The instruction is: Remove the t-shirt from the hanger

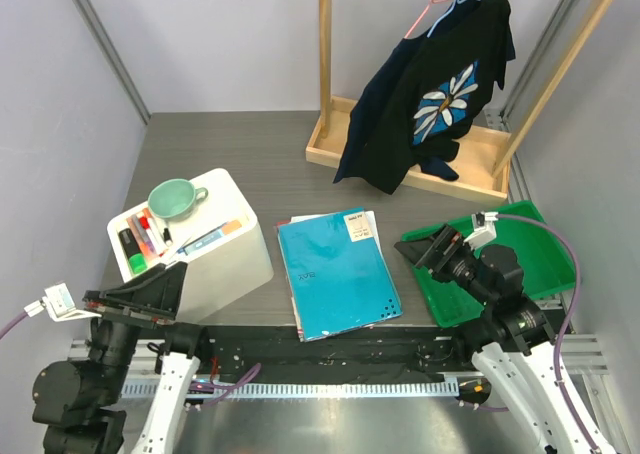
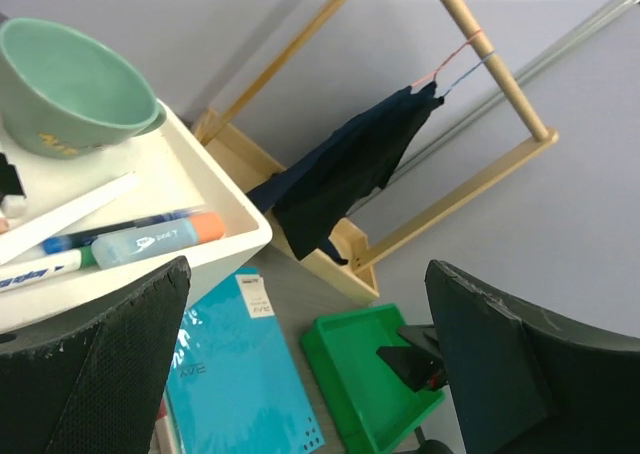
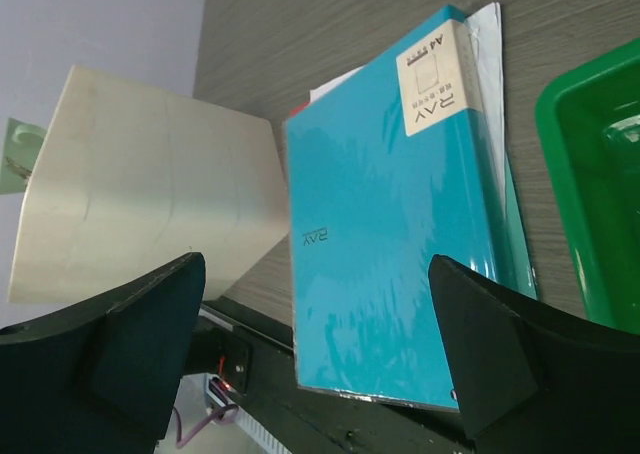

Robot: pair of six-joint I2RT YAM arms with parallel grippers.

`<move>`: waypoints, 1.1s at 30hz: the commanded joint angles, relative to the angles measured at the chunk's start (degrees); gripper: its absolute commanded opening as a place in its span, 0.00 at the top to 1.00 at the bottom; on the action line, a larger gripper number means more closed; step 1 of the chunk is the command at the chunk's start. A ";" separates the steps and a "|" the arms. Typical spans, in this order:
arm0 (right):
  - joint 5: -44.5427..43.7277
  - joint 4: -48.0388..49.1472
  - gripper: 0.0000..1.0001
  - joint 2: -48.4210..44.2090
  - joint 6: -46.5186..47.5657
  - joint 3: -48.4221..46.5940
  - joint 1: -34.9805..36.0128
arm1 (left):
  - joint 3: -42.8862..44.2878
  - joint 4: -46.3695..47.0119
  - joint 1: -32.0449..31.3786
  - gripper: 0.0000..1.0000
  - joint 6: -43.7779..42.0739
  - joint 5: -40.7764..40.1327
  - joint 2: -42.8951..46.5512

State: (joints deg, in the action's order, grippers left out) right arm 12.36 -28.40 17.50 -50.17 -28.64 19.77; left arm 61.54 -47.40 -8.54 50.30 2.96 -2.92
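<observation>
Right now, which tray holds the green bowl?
The white tray, left of the blue notebook, holds the bowl; the green tray does not.

Open tabletop [image 1: 250, 144] from folder [image 1: 335, 271] to rack base [image 1: 330, 155] under t-shirt [image 1: 400, 124]; box [image 1: 240, 259], tray [image 1: 550, 239] flanking.

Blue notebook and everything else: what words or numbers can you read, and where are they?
"RAY" and "A4": on the white label of the blue notebook; its smaller print is unreadable.
"RAY": again, small, printed on the notebook itself.
Pens: writing too blurred to read.
T-shirt: flower picture only, no words.
</observation>
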 commanded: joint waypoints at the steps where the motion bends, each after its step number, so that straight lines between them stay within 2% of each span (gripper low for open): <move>1: -1.72 -1.66 0.01 -0.36 3.76 -1.85 0.18 | 4.38 -11.14 0.19 0.00 -3.89 1.41 -4.46; 6: -3.21 -1.30 0.01 2.00 7.44 -4.22 0.18 | 1.84 -7.53 0.19 0.00 -4.86 7.14 -3.67; 11: -9.01 -2.09 0.01 11.31 13.16 -14.49 0.18 | -0.28 -9.55 0.19 0.00 -4.95 8.89 -3.94; 14: -12.10 -3.76 0.01 20.98 17.03 -24.24 0.18 | -0.54 -10.52 0.19 0.00 -5.21 10.57 -4.99; 15: -14.79 -4.29 0.01 26.57 18.86 -29.84 0.18 | -0.54 -10.78 0.19 0.00 -5.39 11.10 -5.25; 19: -22.71 -6.83 0.01 39.23 22.56 -44.63 0.18 | 0.16 -12.01 0.19 0.00 -6.18 12.33 -6.05; 24: -26.06 -6.67 0.01 51.21 23.72 -63.68 0.09 | 0.86 -13.60 0.19 0.00 -6.80 13.03 -6.22; 29: -31.33 -5.44 0.01 64.64 24.16 -78.45 0.09 | 2.18 -15.09 0.27 0.00 -7.41 14.70 -6.92; 33: -33.98 -5.09 0.07 73.45 24.24 -86.57 0.09 | 3.32 -15.62 0.27 0.00 -7.68 15.41 -7.36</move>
State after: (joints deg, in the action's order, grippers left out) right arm -16.08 -34.72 84.27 -27.22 -108.07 19.77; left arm 62.76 -62.43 -8.54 44.29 15.84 -8.60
